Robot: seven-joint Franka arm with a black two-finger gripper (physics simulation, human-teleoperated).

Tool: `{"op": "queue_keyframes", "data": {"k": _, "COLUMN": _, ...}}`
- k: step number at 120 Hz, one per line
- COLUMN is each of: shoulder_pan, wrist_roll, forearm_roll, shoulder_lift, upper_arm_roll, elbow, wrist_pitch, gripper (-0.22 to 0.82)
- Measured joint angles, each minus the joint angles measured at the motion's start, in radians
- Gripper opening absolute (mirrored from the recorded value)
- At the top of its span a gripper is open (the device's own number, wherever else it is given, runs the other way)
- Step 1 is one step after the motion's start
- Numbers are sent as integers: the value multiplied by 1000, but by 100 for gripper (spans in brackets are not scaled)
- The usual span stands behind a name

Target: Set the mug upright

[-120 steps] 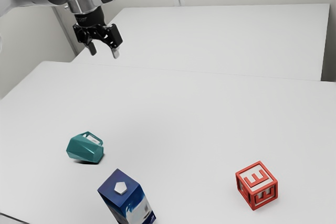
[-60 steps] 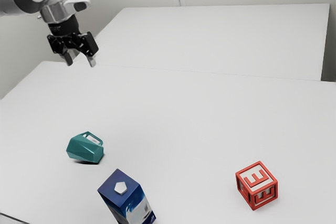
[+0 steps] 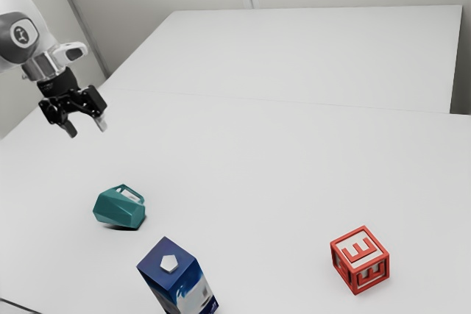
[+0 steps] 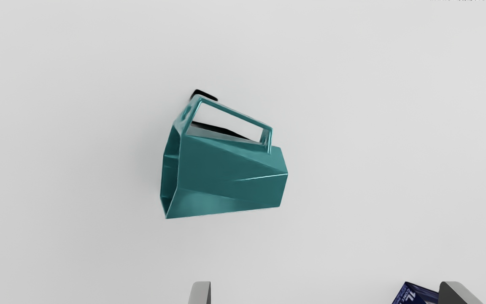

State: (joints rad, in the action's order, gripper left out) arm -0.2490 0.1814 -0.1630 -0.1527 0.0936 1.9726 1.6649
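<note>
Above the table, toward the exterior view's left, my gripper (image 3: 87,129) is open with nothing held. The teal faceted mug (image 3: 119,207) lies on its side on the table, below the gripper and apart from it. In the wrist view the mug (image 4: 230,173) shows its open mouth at one end, its narrower base at the other and its handle along one side. The fingertips of the gripper (image 4: 325,291) stand wide apart there, with the mug out beyond them.
A blue carton (image 3: 168,264) stands close to the mug, and its corner (image 4: 409,293) appears beside one fingertip in the wrist view. A red-and-white letter block (image 3: 360,259) sits toward the exterior view's right on the white table (image 3: 272,159).
My gripper has moved toward the exterior view's left and come down nearer the table and the mug. The mug, carton and block have stayed where they were.
</note>
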Motion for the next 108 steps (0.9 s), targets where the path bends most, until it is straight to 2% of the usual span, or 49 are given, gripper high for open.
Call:
{"op": "queue_keyframes", "data": {"k": 47, "shoulder_pan": -165, "wrist_roll": 182, "forearm_roll": -130, "shoulder_lift": 35, "upper_arm_roll": 0, "elbow": 172, "wrist_pitch": 122, "gripper": 59}}
{"op": "queue_keyframes", "data": {"k": 108, "shoulder_pan": -227, "wrist_roll": 476, "forearm_roll": -349, "shoulder_lift": 130, "upper_arm_roll": 1, "elbow": 276, "wrist_pitch": 224, "gripper": 59}}
